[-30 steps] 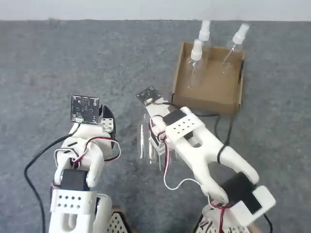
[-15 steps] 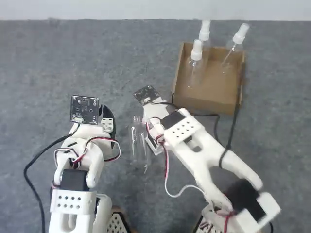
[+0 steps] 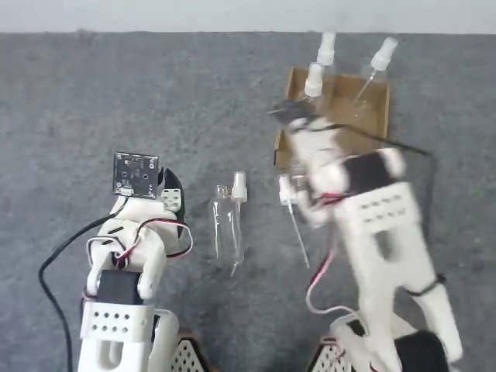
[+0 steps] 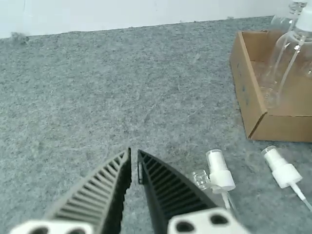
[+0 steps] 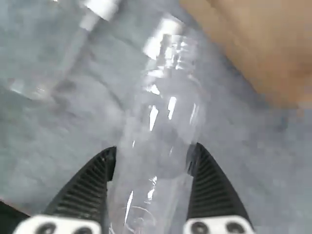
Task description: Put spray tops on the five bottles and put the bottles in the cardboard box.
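Grey felt covers the worktop (image 3: 116, 93) in the high view, and a cardboard box (image 3: 349, 108) stands at the far right with three capped bottles (image 3: 314, 77) inside it. Between the two arms a lying bottle (image 3: 227, 229) rests on the felt with no top on its neck, which points to the far side. A first spray top (image 3: 239, 187) lies just beside that neck. A second spray top (image 3: 287, 190) lies a little to the right, its thin tube trailing toward the near edge. Next to it is the right arm (image 3: 380, 217), which is blurred and sits by the near wall of the box. The left hand (image 3: 172, 194) sits at the left, apart from all of these. In the left wrist view its dark ribbed fingers (image 4: 161, 180) are together, with only a thin slit between the tips and nothing held. Beyond them are both spray tops on the felt, the bare neck of the lying bottle against the nearer one, and the box with its bottles farther off. In the right wrist view the right hand (image 5: 152, 151) is clamped on a gripped bottle (image 5: 161, 112). This clear bottle fills the gap between the two fingers, and its open threaded neck points away toward the brown box wall.
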`<state>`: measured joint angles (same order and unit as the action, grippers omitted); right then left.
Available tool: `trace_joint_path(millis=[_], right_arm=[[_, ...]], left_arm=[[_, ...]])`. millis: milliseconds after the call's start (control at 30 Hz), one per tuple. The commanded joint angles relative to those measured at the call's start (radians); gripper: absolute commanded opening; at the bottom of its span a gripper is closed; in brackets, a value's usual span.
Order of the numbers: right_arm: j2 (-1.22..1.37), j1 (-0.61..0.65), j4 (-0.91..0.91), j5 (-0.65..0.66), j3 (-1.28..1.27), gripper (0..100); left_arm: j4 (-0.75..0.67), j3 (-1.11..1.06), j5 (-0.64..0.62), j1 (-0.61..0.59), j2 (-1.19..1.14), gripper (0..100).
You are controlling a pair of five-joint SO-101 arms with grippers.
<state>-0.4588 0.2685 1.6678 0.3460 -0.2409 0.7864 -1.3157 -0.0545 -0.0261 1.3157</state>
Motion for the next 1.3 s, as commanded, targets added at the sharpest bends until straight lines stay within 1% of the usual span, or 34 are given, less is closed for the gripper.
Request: trace_joint_path(millis=[0,100,167,233,333,433,533,667,833,933,1100,1267], right_arm=[[-0.082,-0.265,0.012,0.167,0.041,2.0],[-0.084,-0.45,-0.054,0.273,-0.044,2.0],[-0.084,-0.558,-0.154,0.322,-0.126,2.0],[-0.082,-0.651,-0.268,0.353,-0.206,2.0],[-0.082,-0.75,-0.424,0.399,-0.322,2.0],[-0.059,-0.808,-0.539,0.436,-0.405,2.2],[0.031,-0.849,-0.63,0.439,-0.419,2.3],[0.203,-0.863,-0.719,0.433,-0.384,2.4],[0.374,-0.889,-0.737,0.381,-0.249,2.4],[0.437,-0.905,-0.737,0.377,-0.193,2.4],[0.476,-0.906,-0.773,0.384,-0.184,2.4],[0.484,-0.905,-0.791,0.384,-0.184,2.4]], left_arm=[[0.011,0.07,0.012,0.009,-0.017,1],[0.063,0.168,0.026,0.083,-0.135,1],[0.086,0.252,0.058,0.141,-0.256,1],[0.109,0.346,0.057,0.181,-0.388,1],[0.143,0.495,0.057,0.233,-0.582,2],[0.175,0.653,0.057,0.276,-0.766,8],[0.201,0.797,0.055,0.29,-0.944,13],[0.207,0.955,0.005,0.292,-1.165,11],[0.209,1.09,-0.002,0.322,-1.395,12],[0.209,1.141,-0.017,0.322,-1.498,12],[0.212,1.208,-0.048,0.287,-1.645,12],[0.331,1.274,-0.069,0.278,-1.663,12]])
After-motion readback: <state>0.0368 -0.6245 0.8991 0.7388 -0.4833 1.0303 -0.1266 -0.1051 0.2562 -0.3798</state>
